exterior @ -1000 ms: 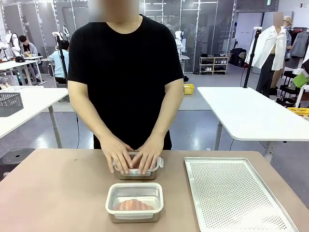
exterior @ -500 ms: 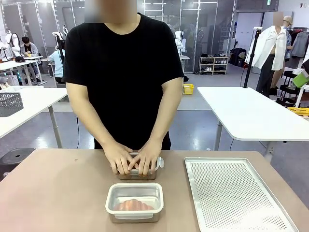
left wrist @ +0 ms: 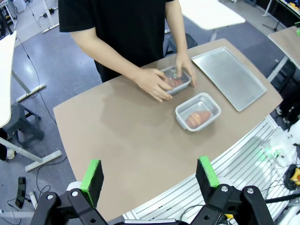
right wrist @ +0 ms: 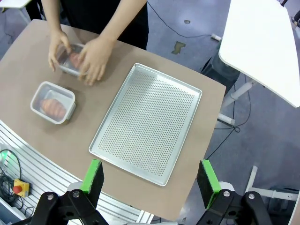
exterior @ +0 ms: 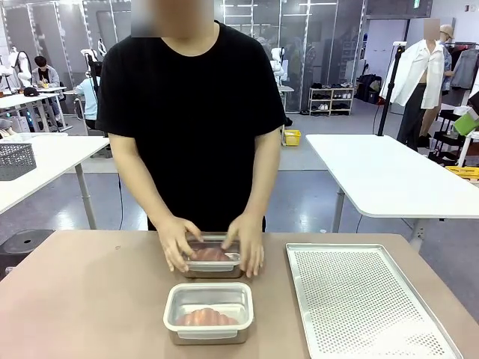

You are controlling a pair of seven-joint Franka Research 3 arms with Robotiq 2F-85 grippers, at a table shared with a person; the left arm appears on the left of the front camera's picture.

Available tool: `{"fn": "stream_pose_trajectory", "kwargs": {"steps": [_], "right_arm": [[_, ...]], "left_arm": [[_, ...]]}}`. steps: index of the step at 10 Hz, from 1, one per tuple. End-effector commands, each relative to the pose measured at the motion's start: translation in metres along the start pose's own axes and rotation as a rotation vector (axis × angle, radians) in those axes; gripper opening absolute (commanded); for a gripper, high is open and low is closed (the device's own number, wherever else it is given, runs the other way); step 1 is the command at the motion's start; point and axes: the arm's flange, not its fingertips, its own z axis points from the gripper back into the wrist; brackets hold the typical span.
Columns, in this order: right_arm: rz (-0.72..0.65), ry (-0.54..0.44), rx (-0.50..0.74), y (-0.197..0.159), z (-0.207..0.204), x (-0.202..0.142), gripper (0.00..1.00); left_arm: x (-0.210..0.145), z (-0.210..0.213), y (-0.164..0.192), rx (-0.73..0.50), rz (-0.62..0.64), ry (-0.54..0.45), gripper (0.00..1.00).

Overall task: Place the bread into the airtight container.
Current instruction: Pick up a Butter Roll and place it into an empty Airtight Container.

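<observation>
- Person's hands (exterior: 212,249): a moment ago pressed together on the far box's lid, now parted to its two sides. I judge the lid seated, that box done.
- Far box (exterior: 213,259): at the desk's 12 o'clock edge, lidded, bread (exterior: 210,254) showing through.
- Near box (exterior: 209,312): desk centre, lid on, bread (exterior: 206,317) inside; it has not moved. I judge no sealing remains.
- Tray (exterior: 367,299): bare, at 3 o'clock of the near box, a gap between.
- Desk (exterior: 90,299): open room at 9 o'clock; near edge close to the near box.
- My left hand (left wrist: 149,178): released, high above the desk.
- My right hand (right wrist: 150,179): released, high over the tray.
</observation>
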Motion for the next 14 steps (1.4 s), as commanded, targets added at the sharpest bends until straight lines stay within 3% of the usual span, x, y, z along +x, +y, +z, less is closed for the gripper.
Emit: {"fn": "stream_pose_trajectory", "kwargs": {"steps": [1, 14], "right_arm": [[0.009, 0.004, -0.003, 0.0002, 0.0016, 0.0011, 1.00], [0.009, 0.004, -0.003, 0.0002, 0.0016, 0.0011, 1.00]], "left_arm": [[0.0015, 0.0029, -0.0022, 0.000, -0.006, -0.003, 1.00], [0.0015, 0.0029, -0.0022, 0.000, -0.006, -0.003, 1.00]]}}
